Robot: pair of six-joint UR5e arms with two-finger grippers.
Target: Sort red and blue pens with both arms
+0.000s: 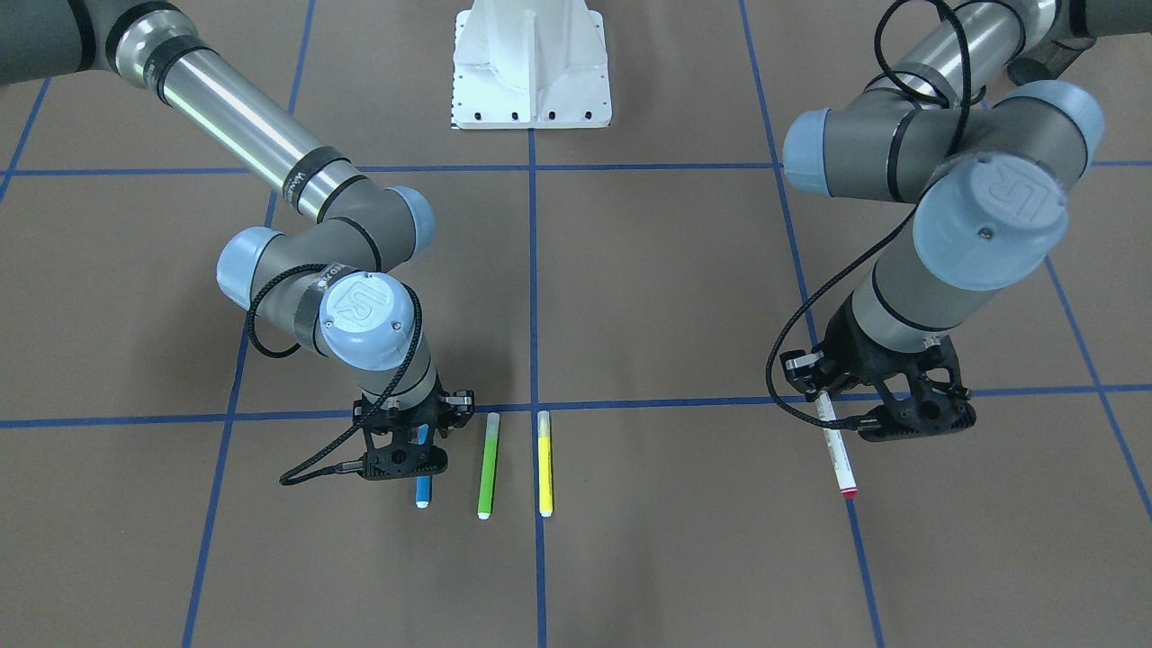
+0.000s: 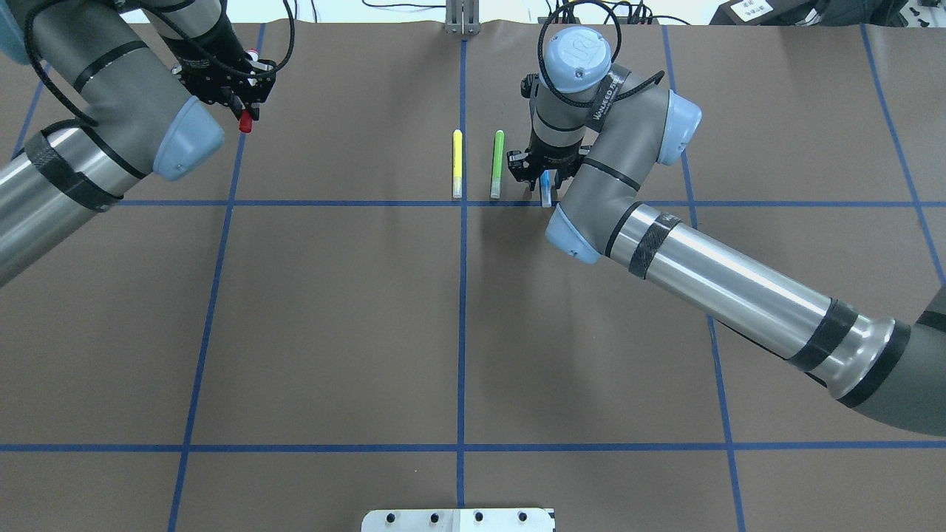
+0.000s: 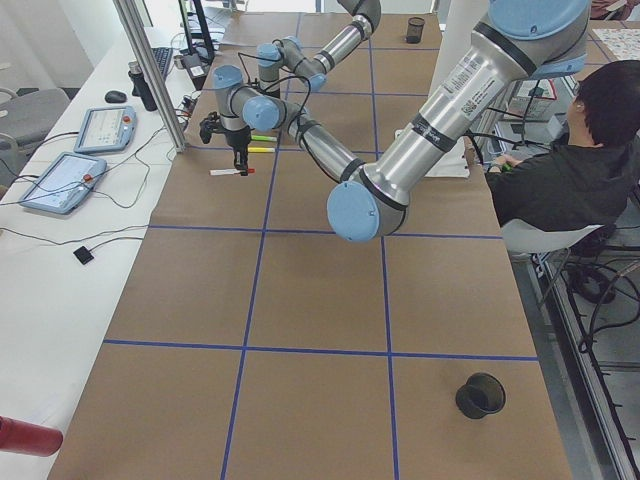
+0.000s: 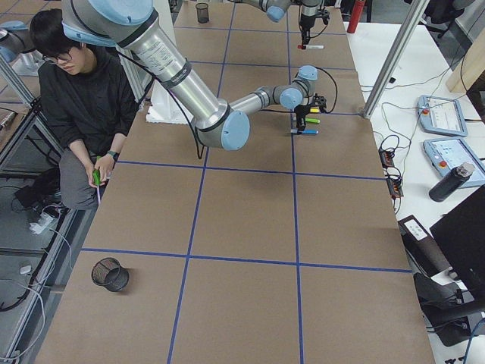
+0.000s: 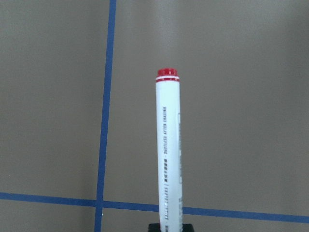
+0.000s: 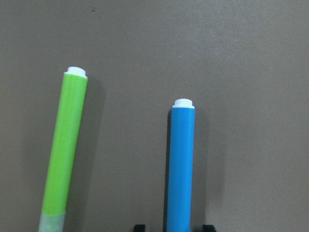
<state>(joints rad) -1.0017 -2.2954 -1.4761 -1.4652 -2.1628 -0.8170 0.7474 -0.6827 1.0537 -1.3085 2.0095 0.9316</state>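
The red pen [image 1: 835, 447], white-barrelled with a red end band, sits in my left gripper [image 1: 826, 405], which is shut on it. Its red cap [image 2: 244, 124] sticks out on the robot's side. In the left wrist view the barrel [image 5: 167, 150] points away over the brown table. The blue pen [image 1: 422, 486] lies flat on the table beside the green marker. My right gripper [image 1: 418, 452] stands over it, open. The right wrist view shows the blue barrel [image 6: 180, 164] between the two fingertips [image 6: 139, 226], with a gap on each side.
A green marker [image 1: 487, 465] and a yellow marker [image 1: 544, 463] lie parallel just beside the blue pen. Blue tape lines grid the table. A black mesh cup [image 4: 111, 274] stands at one corner, another [image 3: 415, 30] at the far end. A seated person [image 4: 83, 91] is beside the table.
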